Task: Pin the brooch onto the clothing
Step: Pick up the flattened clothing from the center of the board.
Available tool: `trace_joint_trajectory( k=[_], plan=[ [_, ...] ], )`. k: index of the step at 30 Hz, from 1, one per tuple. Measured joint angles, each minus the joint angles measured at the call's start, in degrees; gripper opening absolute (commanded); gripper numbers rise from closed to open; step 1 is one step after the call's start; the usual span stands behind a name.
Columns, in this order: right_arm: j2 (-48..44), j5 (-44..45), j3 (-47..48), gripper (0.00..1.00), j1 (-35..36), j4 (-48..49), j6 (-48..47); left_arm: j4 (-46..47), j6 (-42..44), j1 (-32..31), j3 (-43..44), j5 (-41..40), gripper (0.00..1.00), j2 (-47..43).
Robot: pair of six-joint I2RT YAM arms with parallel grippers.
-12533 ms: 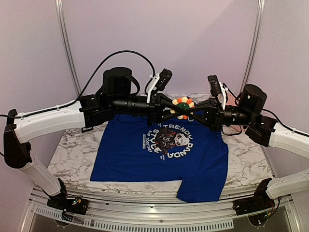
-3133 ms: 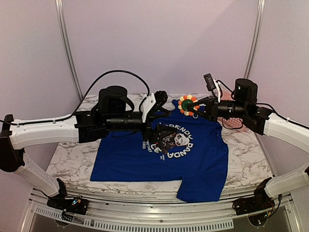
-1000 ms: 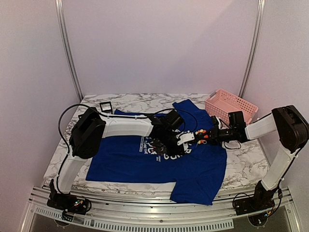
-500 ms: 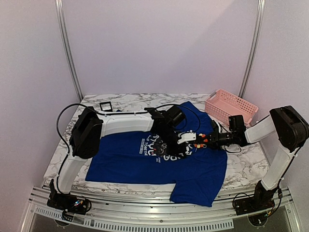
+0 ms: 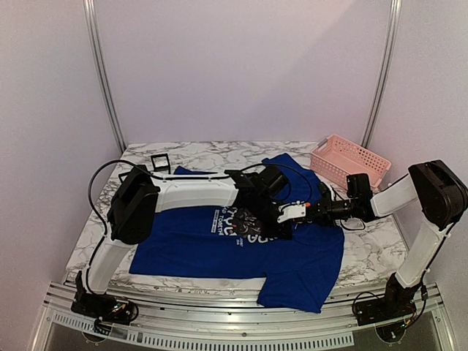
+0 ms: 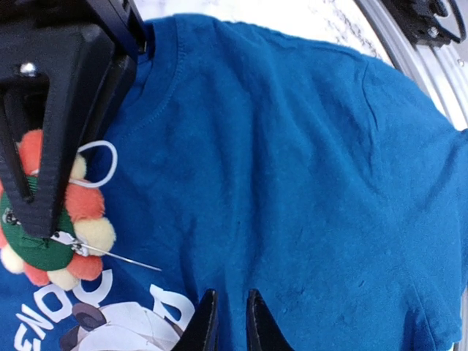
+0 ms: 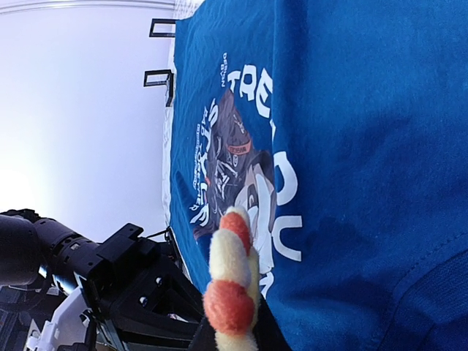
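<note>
Scanning from the left side of the table [image 5: 91,245]: white marble top, with a small black square box [image 5: 159,161] near the far-left corner, off the cloth.

Blue T-shirt [image 5: 219,245] is spread flat over the middle, with one flap reaching toward the near edge at right. Panda print [image 7: 241,175] with white lettering is on the chest, partly hidden under the arms in the overhead view.

Left arm [image 5: 190,194] lies low across the shirt, wrist above the print. Left end effector [image 6: 230,294]: fingers drawn nearly together, a thin slit between them and nothing in it. They sit over plain blue cloth just beside the lettering; contact with the fabric cannot be told.

Brooch [image 6: 80,208] is over the shirt's chest by the lettering, between the two end effectors. It has red, orange and pale yellow pom petals round a green centre. A thin silver pin [image 6: 121,256] juts from it toward the left fingers, close above the fabric; cannot tell whether its point touches the cloth. A white thread loop [image 6: 99,164] lies beside the petals.

Right end effector [image 7: 232,335] is clenched on the brooch, its black fingers pinching it from both sides. The right wrist view shows the brooch edge-on, with the print beyond it.

Pink basket [image 5: 349,159] sits at the far-right corner, near the shirt. Right arm [image 5: 431,190] has its elbow raised at the right edge and its forearm reaching left over the shirt.
</note>
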Motion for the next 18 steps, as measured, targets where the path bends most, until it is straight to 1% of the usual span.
trace_joint_trajectory(
  k=[5,7,16,18],
  plan=[
    [0.0,-0.2,0.0,0.00,0.5,0.0,0.6,0.8,0.0,-0.2,-1.3,-1.5,0.14,0.0],
    [0.1,-0.2,0.0,0.00,0.9,0.0,0.8,1.2,0.1,-0.2,-1.6,-2.5,0.15,0.1],
    [1.6,-0.2,0.0,0.00,1.7,0.2,0.8,2.5,1.2,-0.2,-1.7,-5.2,0.36,0.1],
    [1.6,-0.1,0.0,0.00,1.7,0.0,0.6,2.4,1.2,-0.2,-1.7,-5.6,0.38,0.1]
  ],
)
